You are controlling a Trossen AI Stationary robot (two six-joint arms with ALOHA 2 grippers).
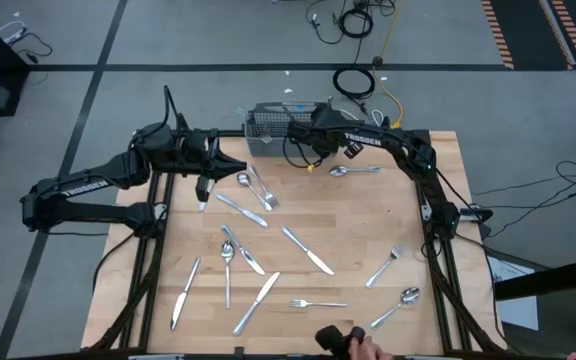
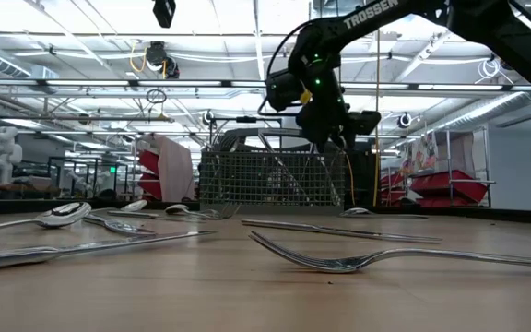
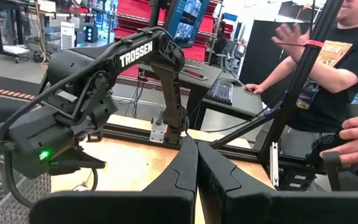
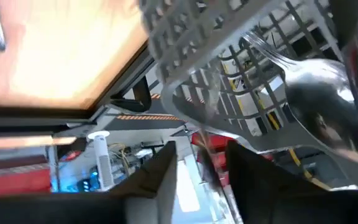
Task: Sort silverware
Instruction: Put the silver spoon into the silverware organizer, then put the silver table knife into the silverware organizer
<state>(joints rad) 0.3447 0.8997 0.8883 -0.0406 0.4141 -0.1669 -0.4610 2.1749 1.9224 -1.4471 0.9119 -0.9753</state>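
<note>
Polished, mirror-bright silver metal forks, spoons and table knives are seen scattered on a pale, smooth-finished butcher-block wooden table top, in whose faint sheen reflections are caught in the low view. Just beside the right gripper, a grey rectangular plastic lattice basket is shown with a dull, matt finish. Against its mesh, a glossy spoon bowl is glimpsed in the right wrist view. Both dark robot arms are cased in matt black plastic-looking shells with white lettering.
</note>
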